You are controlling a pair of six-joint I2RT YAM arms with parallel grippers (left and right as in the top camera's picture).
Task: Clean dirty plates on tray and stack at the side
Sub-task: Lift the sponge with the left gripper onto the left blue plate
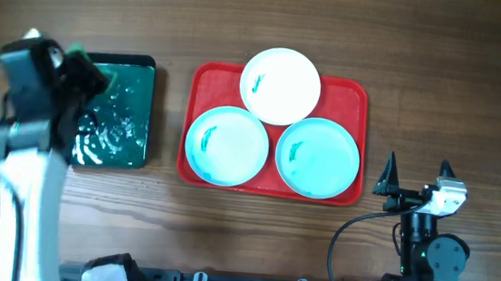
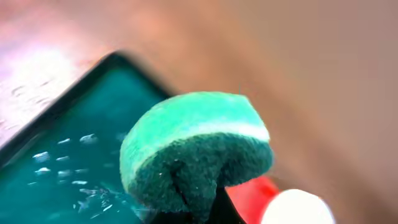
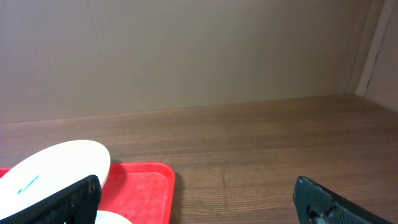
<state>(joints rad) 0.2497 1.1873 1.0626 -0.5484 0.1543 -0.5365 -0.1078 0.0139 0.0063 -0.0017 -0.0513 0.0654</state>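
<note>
The red tray (image 1: 204, 80) holds three plates, each with a small teal smear. The white plate (image 1: 280, 85) rests at the back, behind the two pale turquoise plates, the left one (image 1: 227, 145) and the right one (image 1: 318, 157). My left gripper (image 1: 84, 69) is shut on a green sponge (image 2: 196, 146), held above the dark green tray (image 1: 123, 116). My right gripper (image 1: 415, 178) is open and empty, to the right of the red tray. In the right wrist view the white plate (image 3: 53, 168) and the red tray's corner (image 3: 146, 190) show.
The dark green black-rimmed tray, wet with water, stands left of the red tray. A wall rises behind the table's far edge (image 3: 217, 106). Arm bases and cables (image 1: 349, 258) sit along the front edge.
</note>
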